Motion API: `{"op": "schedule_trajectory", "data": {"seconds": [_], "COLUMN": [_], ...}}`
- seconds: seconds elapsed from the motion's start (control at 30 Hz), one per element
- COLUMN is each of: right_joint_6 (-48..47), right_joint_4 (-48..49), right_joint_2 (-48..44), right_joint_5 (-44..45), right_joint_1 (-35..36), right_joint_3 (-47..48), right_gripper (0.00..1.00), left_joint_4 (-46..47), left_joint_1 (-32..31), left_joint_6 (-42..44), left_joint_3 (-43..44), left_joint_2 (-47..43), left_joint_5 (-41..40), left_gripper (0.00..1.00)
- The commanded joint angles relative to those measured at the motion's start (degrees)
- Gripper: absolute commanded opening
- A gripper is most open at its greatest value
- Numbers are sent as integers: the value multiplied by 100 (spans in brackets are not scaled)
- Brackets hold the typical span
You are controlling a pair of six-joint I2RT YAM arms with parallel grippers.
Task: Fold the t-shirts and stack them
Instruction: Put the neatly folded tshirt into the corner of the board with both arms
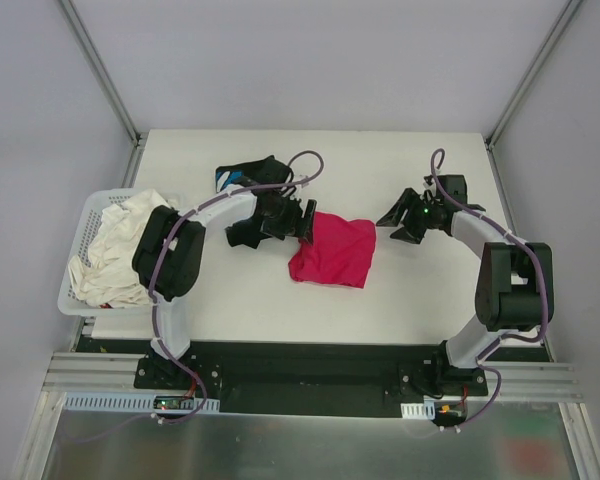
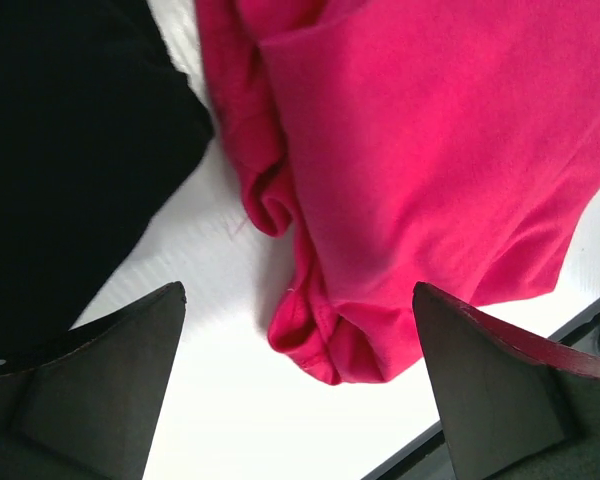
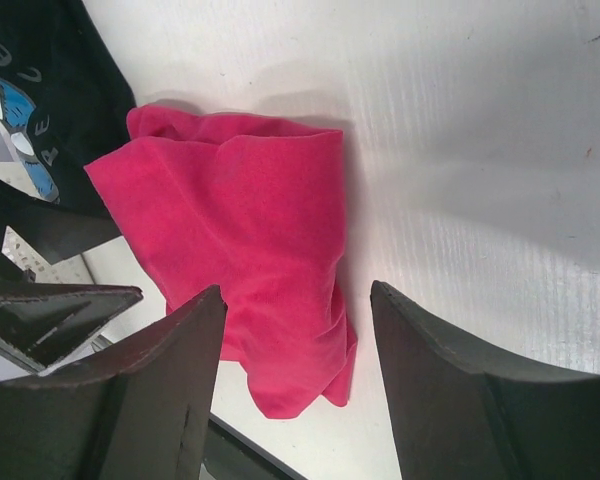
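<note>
Cloth in two colours is lying on the white table [image 1: 400, 160]. The magenta-red t-shirt [image 1: 332, 250] is resting near the middle between the two arms. The black t-shirt [image 1: 255, 172] is lying bunched toward the far edge, partly under the left arm.

From the top view alone we are seeing the white lattice basket [image 1: 78, 235] at the left edge, with pale crumpled cloth [image 1: 115, 250] filling it. This view is also placing the left gripper [image 1: 306, 222] at the left border of the magenta-red shirt and the right gripper [image 1: 392, 222] just beside its right corner.

The left wrist view is giving us the texture. The magenta knit is looking smooth and matte, its lower edge is curling into thick rolled folds, and a narrow strip of table is separating it from a plain black mass on the left. The two dark wedge-shaped fingers [image 2: 110, 385] are standing wide apart, with nothing between them.

The right wrist view is showing the blue-and-white print [image 3: 20, 125] on the black shirt, just beside the upper corner of the magenta one. Here the magenta shirt is appearing as a rough folded rectangle with a loose, wrinkled tail. We are seeing the right arm's curved fingers [image 3: 460, 400] spread as well, one on each side of that tail in this view, and they are pinching no cloth.
</note>
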Motion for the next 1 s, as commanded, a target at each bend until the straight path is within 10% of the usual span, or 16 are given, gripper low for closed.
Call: {"op": "schedule_trajectory", "data": {"seconds": [0.0, 0.97], "right_joint_6": [-32, 65], "right_joint_4": [164, 481], "right_joint_2": [-15, -23], "right_joint_5": [-132, -185], "right_joint_1": [35, 140], "right_joint_3": [36, -456], "right_gripper": [63, 62], "left_joint_4": [76, 762], "left_joint_1": [119, 145], "left_joint_6": [137, -276], "left_joint_3": [97, 264], "left_joint_2": [-164, 521], "left_joint_5": [138, 1043], "left_gripper": [95, 90]}}
